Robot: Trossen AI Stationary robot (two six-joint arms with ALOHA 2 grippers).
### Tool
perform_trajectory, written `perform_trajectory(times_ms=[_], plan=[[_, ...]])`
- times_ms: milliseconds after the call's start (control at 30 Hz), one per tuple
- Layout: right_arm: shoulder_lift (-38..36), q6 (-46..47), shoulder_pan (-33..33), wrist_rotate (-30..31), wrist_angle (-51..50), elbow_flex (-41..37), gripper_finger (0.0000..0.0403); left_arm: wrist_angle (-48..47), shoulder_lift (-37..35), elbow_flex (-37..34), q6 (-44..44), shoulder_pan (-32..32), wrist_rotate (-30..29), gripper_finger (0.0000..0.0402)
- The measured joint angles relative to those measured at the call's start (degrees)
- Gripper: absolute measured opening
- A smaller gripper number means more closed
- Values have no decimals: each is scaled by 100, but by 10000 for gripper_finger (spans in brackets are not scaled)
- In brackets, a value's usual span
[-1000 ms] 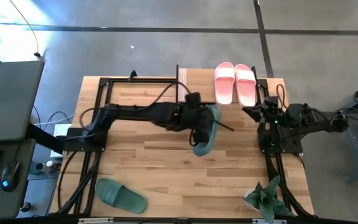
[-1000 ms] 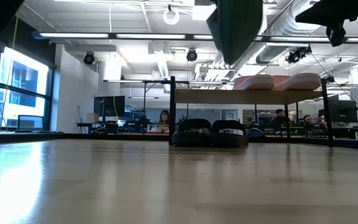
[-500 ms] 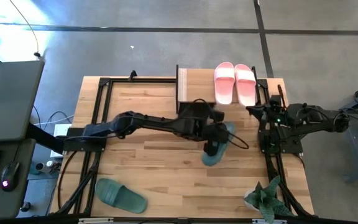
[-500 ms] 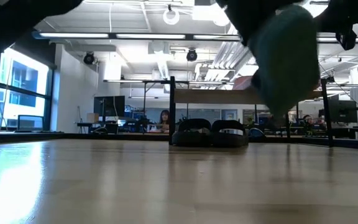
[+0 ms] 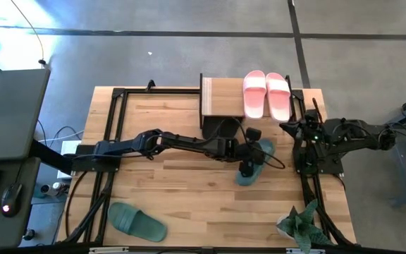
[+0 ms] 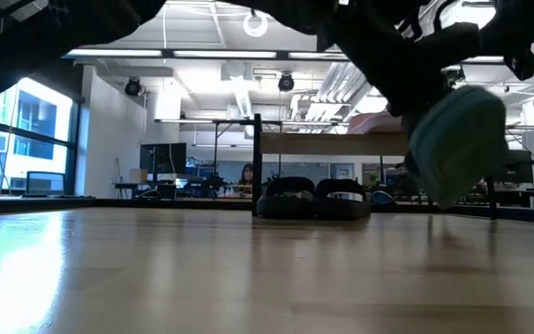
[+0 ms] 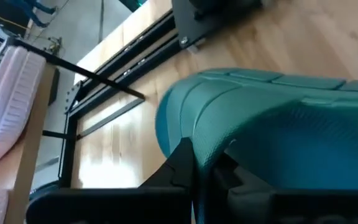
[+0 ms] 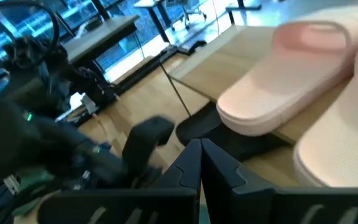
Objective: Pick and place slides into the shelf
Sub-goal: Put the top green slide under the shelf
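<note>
The pair of pink wide-strap slide sandals (image 5: 266, 94) is already lying on the light wood plank top of the low black-framed shelf (image 5: 220, 97), and in the low view a pair of black slides (image 6: 314, 199) is sitting underneath that top, so two pairs appear to be stored. The dark green pair is what is left: one dark green slide (image 5: 137, 221) is lying on the wooden tabletop (image 5: 182, 190) near its front left corner, well apart from the shelf, and the other dark green slide (image 5: 254, 161) is hanging in the left gripper (image 5: 246, 168), whose fingers are clamping its strap just in front of the shelf's right half. The right gripper (image 5: 292, 128) is waiting beside the shelf's right end with its fingers pressed together and empty. Compared with a second ago, the left arm is reaching farther toward the right and is carrying the sandal lower; in the low view the slide has dropped from the top edge to just above the table surface, beside the black pair.
</note>
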Motion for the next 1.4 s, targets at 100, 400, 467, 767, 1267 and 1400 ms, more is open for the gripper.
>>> perform_trajectory(times_ms=[100,400,467,767,1267,1400], plan=[[1,130,-2,-83,-204,0,0,-35,6,0,36,48,61,0],[11,129,0,-131,-494,0,0,-380,231,10,589,44,-53,0],[9,121,-2,-116,-524,0,0,-410,253,7,769,3,-177,0],[10,114,-1,-159,-615,0,0,-293,459,11,1581,-143,-600,0],[11,126,0,-307,-689,-2,0,-328,474,-9,1390,-146,-697,103],[11,127,-1,-307,-688,-2,0,-337,478,43,1265,-149,-727,148]])
